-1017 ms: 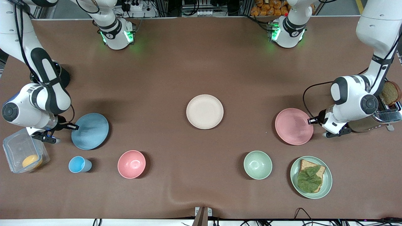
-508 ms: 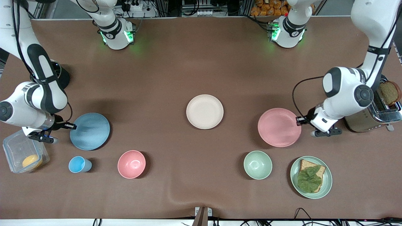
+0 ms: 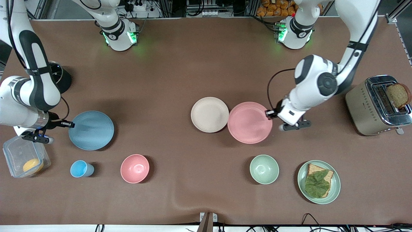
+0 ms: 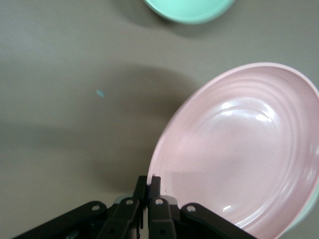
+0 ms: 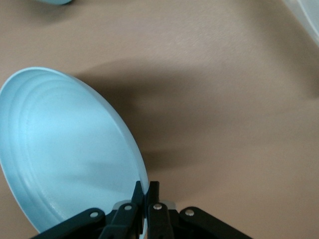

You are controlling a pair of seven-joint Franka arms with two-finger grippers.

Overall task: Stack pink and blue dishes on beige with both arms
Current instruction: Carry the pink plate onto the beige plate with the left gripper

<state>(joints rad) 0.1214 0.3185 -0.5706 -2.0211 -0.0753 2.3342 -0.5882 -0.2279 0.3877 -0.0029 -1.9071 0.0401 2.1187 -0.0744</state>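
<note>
The left arm's small dark gripper [image 3: 269, 113] is pinched shut on the rim of the flat round pale pink plate [image 3: 249, 122]. In the left wrist view its two fingers [image 4: 153, 185] squeeze that rim with no gap showing. The pink plate is up in the air and tilted, casting a shadow on the brown table [image 3: 180, 71]. It hangs over the middle of the table, and its edge just overlaps the rim of the flat round cream-beige plate [image 3: 209, 114], which lies flat in the middle of the table.

The right arm's small dark gripper [image 3: 69, 124] is pinched shut on the rim of the flat round light blue plate [image 3: 91, 130]. In the right wrist view its fingers [image 5: 149, 191] clamp the rim tight, and the blue plate [image 5: 65, 149] is lifted and tilted over its shadow. It hangs near the right arm's end of the table.

Closer to the front edge of the table stand a small light blue cup [image 3: 79, 169], a deep pink bowl [image 3: 135, 168], a pale green bowl [image 3: 264, 169], and a pale green plate [image 3: 334, 187] with bread and a leaf on it. A clear plastic box [image 3: 19, 154] with something orange inside sits at the right arm's end. A shiny metal toaster [image 3: 370, 106] with a slice of bread sits at the left arm's end.
</note>
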